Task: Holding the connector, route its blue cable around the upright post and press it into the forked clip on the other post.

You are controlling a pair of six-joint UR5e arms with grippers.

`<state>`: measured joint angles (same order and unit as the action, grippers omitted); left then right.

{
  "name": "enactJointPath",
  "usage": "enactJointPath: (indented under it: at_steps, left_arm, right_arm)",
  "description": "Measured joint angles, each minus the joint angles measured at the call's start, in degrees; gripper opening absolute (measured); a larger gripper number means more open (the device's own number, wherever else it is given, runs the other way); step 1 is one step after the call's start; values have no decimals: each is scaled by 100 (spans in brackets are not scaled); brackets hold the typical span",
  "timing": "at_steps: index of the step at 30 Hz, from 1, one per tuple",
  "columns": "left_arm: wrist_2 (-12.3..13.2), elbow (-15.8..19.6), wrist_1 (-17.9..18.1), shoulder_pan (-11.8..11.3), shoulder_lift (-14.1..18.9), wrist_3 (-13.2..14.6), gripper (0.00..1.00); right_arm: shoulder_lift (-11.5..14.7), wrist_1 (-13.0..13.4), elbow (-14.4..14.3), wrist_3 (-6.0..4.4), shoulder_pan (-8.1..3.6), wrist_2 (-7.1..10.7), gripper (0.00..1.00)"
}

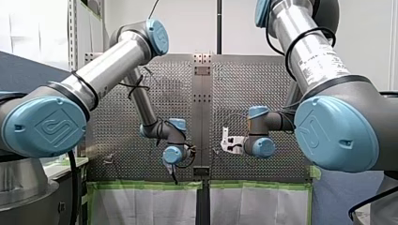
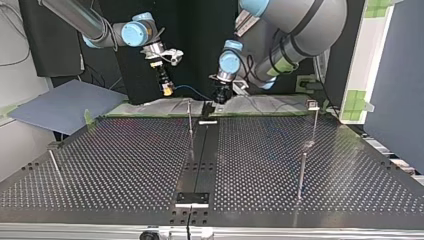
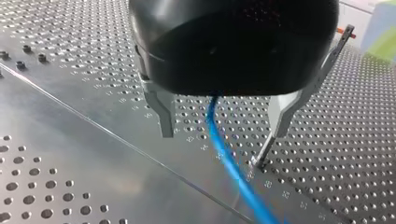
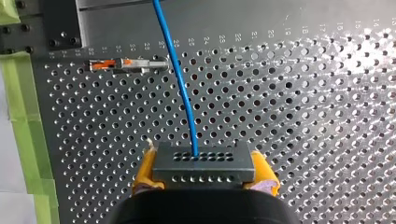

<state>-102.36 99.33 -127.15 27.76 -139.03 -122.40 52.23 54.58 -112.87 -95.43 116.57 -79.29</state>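
My right gripper (image 4: 204, 173) is shut on a dark grey connector (image 4: 203, 161), its yellow pads (image 4: 144, 175) on both sides. The blue cable (image 4: 180, 79) leaves the connector and runs ahead, past a post with orange marks (image 4: 128, 64). In the top view my right gripper (image 2: 167, 90) hangs above the table's far edge, and the cable (image 2: 192, 92) stretches to my left gripper (image 2: 218, 97). My left gripper (image 3: 222, 133) is open, with the blue cable (image 3: 224, 154) passing loosely between its metal fingers (image 3: 163, 112). A thin post with a forked tip (image 3: 343, 37) leans just beside it.
Several thin upright posts stand on the perforated table: one near the middle (image 2: 190, 125), two at the top view's right (image 2: 314, 122) (image 2: 301, 175), one at its left (image 2: 55, 165). A smooth metal strip (image 2: 200, 155) runs down the centre. Green tape (image 4: 21, 107) lines the table's edge.
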Motion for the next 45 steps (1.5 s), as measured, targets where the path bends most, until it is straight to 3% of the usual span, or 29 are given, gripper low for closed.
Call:
enactJointPath:
  at_steps: [18, 19, 20, 21, 23, 24, 26, 27, 28, 34, 41, 45]
  left_arm:
    - [-103, -3, 83, 231, 1, -134, 97]
    - [-114, -3, 111, 234, 2, -131, 71]
    - [-128, -3, 128, 236, 1, -127, 55]
    - [-147, -3, 144, 238, 2, -122, 55]
    - [-219, -3, 193, 243, 3, -94, 22]
    - [-261, -3, 219, 247, 3, -67, 22]
    - [-349, -3, 273, 253, 3, 25, 8]
    - [-376, -3, 288, 255, 3, 70, 8]
    - [-406, -3, 293, 257, 3, 135, 2]
    - [-541, -4, 287, 258, 5, 369, 2]
    - [-473, -49, 290, 270, 2, 316, 2]
    - [-559, -52, 275, 291, -2, 409, 2]
  right_arm:
    - [-4, 6, -3, -14, 9, 19, 0]
    - [-4, 5, -4, -12, 9, 16, 0]
    - [-4, 3, -3, -12, 10, 14, 0]
    - [-4, 3, -3, -10, 11, 13, 0]
    - [-4, 2, -4, -7, 11, 10, 0]
    - [-4, 3, -4, -6, 11, 10, 0]
    - [-4, 6, -4, -6, 12, 10, 0]
    - [-4, 9, -4, -8, 12, 9, 0]
    - [-4, 12, -4, -9, 12, 9, 0]
    - [-3, 19, -3, -6, 18, 7, 0]
    - [-3, 19, -3, -4, 29, 7, 0]
    - [-4, 15, -5, -4, 41, 8, 0]
